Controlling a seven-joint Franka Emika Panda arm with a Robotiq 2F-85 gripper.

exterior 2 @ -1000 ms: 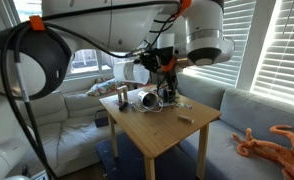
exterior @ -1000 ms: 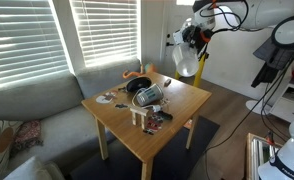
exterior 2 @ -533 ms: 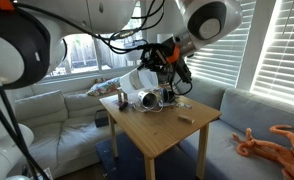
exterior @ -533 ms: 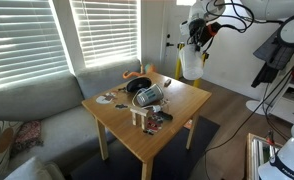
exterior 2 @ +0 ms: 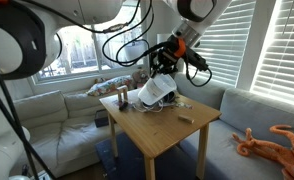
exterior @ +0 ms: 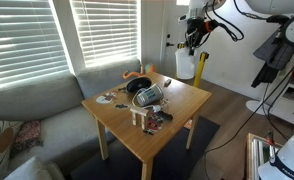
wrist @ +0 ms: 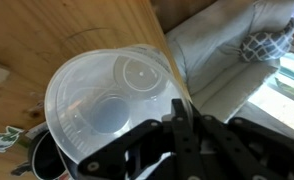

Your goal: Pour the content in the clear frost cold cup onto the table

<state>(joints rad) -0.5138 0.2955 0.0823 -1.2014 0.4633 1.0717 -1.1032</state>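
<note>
My gripper is shut on the rim of the clear frost cold cup and holds it in the air over the far side of the light-wood table. In an exterior view the cup hangs tilted below the gripper, above the table. The wrist view looks into the cup's open mouth. My fingers clamp its rim, with the table top behind. I cannot make out any content inside.
Clutter stands on the table's far half: a black-and-silver round object and small items. A small wooden block lies near the table's edge. A yellow post stands behind the table. A grey sofa borders it.
The wrist has lowered and turned. The cup has swung from roughly sideways to hanging tilted below the gripper, still held above the table.
</note>
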